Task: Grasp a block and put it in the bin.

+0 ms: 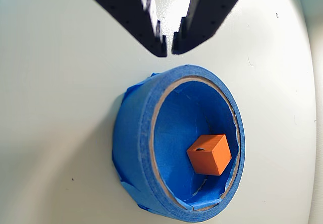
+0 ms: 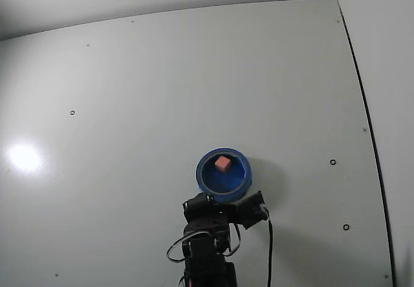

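Block point(image 1: 209, 154) lying inside the blue bin point(image 1: 135, 133), gripper point(image 1: 169, 46) nearly closed and empty just outside the bin's rim, placing apparently done, only retreat needed next.

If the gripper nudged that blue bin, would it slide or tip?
Probably slide: the bin sits low and wide on the smooth white table. It looks light, like tape-wrapped cardboard, so it likely shifts easily, carrying the block along.

Wrist view: small orange-red cube block point(image 1: 209, 154) lies inside round blue tape-wrapped bin point(image 1: 136, 148), against its right inner wall. Black two-finger gripper point(image 1: 169, 46) above the bin rim, tips nearly touching, empty. White table point(image 1: 55, 108) underneath.
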